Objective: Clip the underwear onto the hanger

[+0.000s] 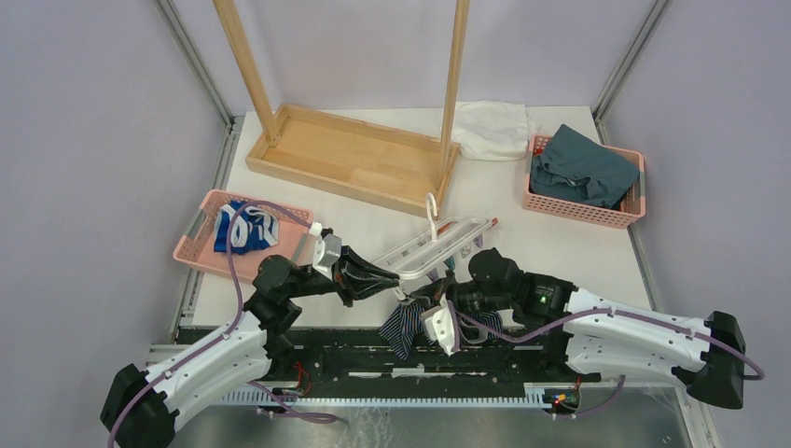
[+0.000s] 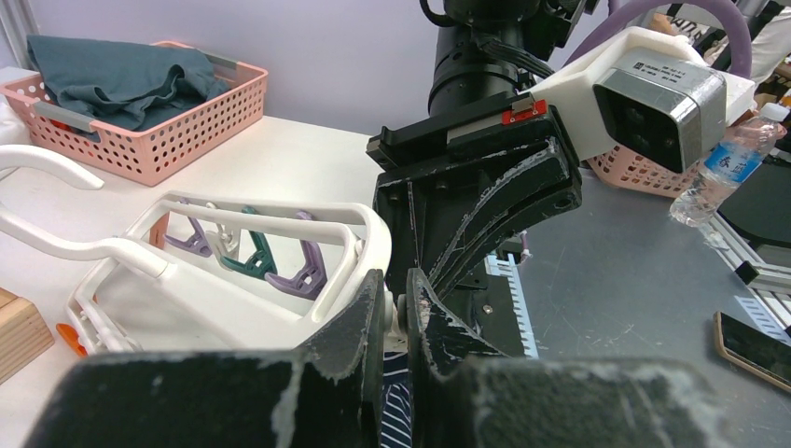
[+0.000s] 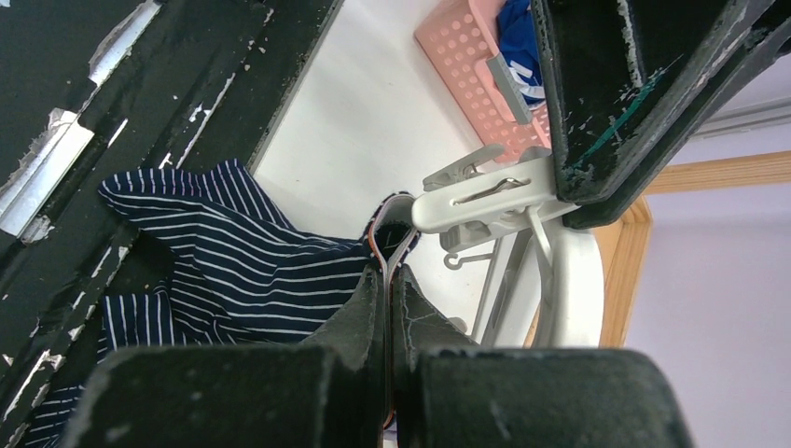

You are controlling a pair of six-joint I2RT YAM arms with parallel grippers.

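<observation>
Above a white table [image 1: 522, 233] between pale grey walls, the white plastic rectangular drying hanger [image 1: 424, 252] is held up at centre frame. The left gripper [image 1: 396, 286] pinches a white clothespin clip [image 3: 476, 201]. Just beside the clip, the right gripper [image 3: 387, 294], fully closed, grips the navy pinstriped underwear [image 3: 233, 261] at lower centre.

My arm shells [image 1: 210, 359]: white, smooth, rounded plastic.
My joints [image 1: 275, 280]: chunky black housings.
My cables [image 1: 236, 280]: purple, one along each arm.
My left pincer [image 2: 399, 308]: black fingers, paint scratched to white.
My right pincer [image 3: 387, 280]: black, equally scuffed.
My wrist camera [image 2: 653, 89]: white casing, grey lens block.
My forearm light [image 1: 544, 301]: small green dot.
</observation>
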